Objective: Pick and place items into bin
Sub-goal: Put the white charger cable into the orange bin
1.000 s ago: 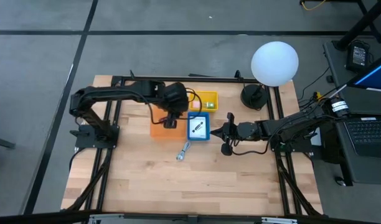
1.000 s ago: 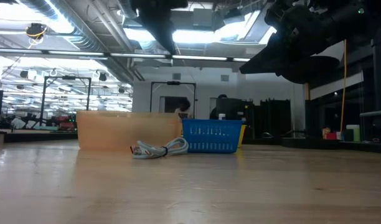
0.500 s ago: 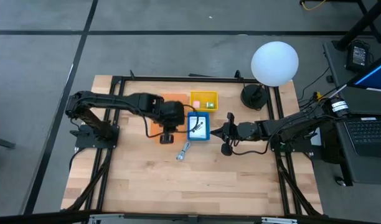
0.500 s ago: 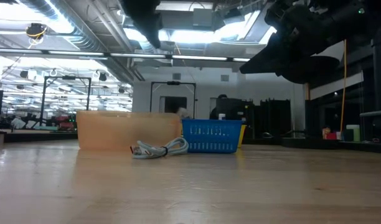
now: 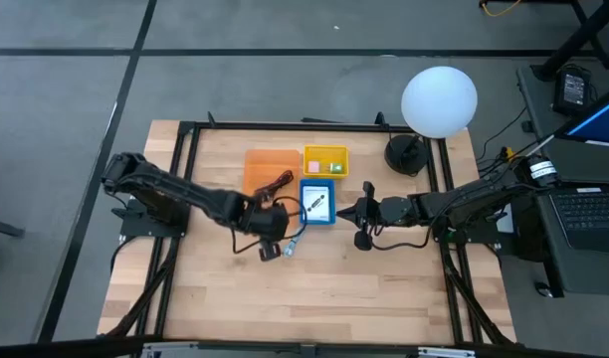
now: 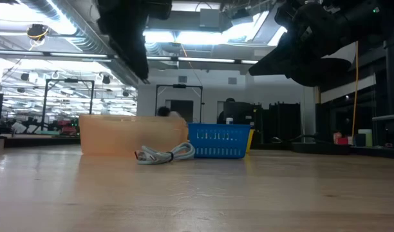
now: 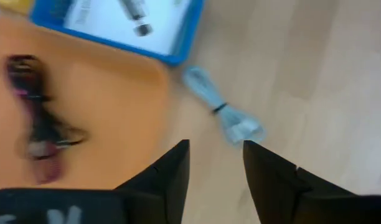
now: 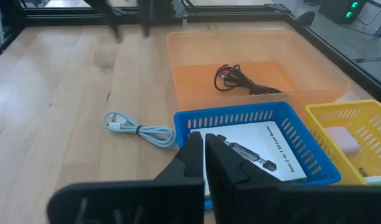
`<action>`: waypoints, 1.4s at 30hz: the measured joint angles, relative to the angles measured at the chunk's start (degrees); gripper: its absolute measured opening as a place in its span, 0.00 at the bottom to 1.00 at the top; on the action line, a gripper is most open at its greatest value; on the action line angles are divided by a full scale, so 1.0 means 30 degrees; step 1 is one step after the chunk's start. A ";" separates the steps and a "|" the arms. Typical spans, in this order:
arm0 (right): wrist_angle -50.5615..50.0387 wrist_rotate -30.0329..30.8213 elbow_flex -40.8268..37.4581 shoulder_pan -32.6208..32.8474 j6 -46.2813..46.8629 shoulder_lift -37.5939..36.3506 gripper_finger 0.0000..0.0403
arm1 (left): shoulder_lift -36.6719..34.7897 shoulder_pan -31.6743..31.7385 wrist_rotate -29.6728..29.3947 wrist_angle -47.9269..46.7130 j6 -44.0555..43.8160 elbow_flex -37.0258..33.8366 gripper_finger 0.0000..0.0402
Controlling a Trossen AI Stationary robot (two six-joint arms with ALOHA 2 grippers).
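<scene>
My left gripper point(image 5: 272, 242) point(image 7: 215, 163) is open and hangs above the bare table, just left of a coiled pale-blue cable point(image 5: 294, 241) point(image 7: 221, 116) that lies flat on the wood. The orange bin point(image 5: 269, 165) holds a tangle of red and black cable point(image 8: 239, 77). In the blue basket point(image 5: 317, 203) lies a white card with black marks point(image 8: 249, 147). The yellow basket point(image 5: 326, 160) contains tiny pink and green pieces. My right gripper point(image 5: 350, 211) point(image 8: 205, 148) is shut and empty, hovering at the blue basket's right side.
The three bins stand close together in the far middle of the table, the pale cable point(image 6: 165, 154) lying just in front of them. A white globe lamp point(image 5: 439, 99) and a black round base point(image 5: 405, 154) stand at the far right. Bare wood fills the near half.
My left gripper has moved from above the orange bin toward the near edge and now hangs over the table beside the pale cable. As the arm drew away, the red and black cable in the orange bin came into view. The right arm has kept still.
</scene>
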 joint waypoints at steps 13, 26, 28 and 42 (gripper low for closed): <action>0.0163 0.0007 0.0000 -0.0007 -0.0606 0.0000 0.00 | 0.1192 -0.1899 -0.2459 0.4784 -0.5843 -0.2085 0.48; 0.0597 0.0015 0.0000 -0.0029 -0.0897 0.0000 0.00 | 0.4970 -0.1869 -0.2688 0.6519 -0.7641 -0.2085 0.47; 0.0597 0.0015 0.0000 -0.0029 -0.0898 0.0000 0.00 | 0.5421 -0.1874 -0.2608 0.6797 -0.7860 -0.2092 0.47; 0.0723 0.0015 0.0000 -0.0029 -0.0891 0.0000 0.00 | 0.6725 -0.1778 -0.2278 0.7652 -0.6585 -0.2019 0.39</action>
